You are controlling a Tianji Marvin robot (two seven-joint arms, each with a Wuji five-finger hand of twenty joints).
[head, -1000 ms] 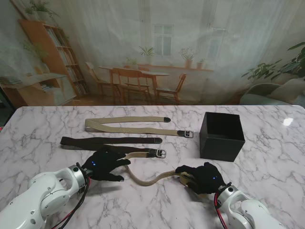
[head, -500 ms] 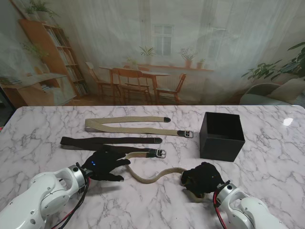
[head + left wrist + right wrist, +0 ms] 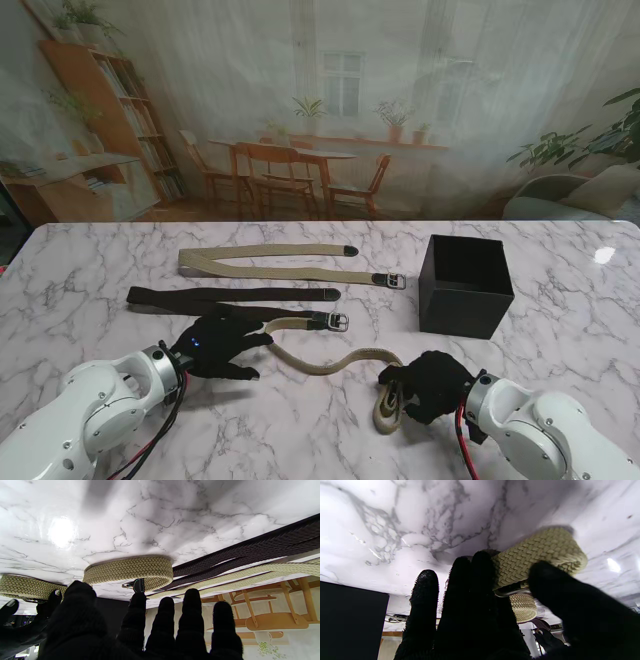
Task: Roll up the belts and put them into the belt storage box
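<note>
Step in hand: rolling the tan belt (image 3: 325, 362) from its buckle end.

Right hand (image 3: 432, 385): closed on the started coil (image 3: 388, 408), thumb on one side and fingers on the other, as the right wrist view shows. The coil stands on edge at about 6 o'clock on the bench (image 3: 560, 350), just beside the hand.

Left hand (image 3: 218, 346): fingers spread, palm down, at about 8 o'clock, resting on or just over the free end of the same belt. Whether it presses the webbing cannot be told; it grips nothing.

Between the hands the belt lies in a loose S-curve. The dark belt (image 3: 230, 296) and a second tan belt (image 3: 270, 258) lie flat and unrolled at about 11 o'clock. The belt storage box (image 3: 465, 285) stands open-topped at 2 o'clock, well apart from the coil; nothing shows inside it.

To do this step well:
- Keep the coil on edge, so each new turn stacks on the one before it.
- Feed the slack out of the S-curve before each turn, or the roll is likely to come out loose.
- Use the left hand to steady the tail, not to pull it.
- Keep thumb and fingers clamped across the coil; woven webbing is likely to spring open if released.
</note>
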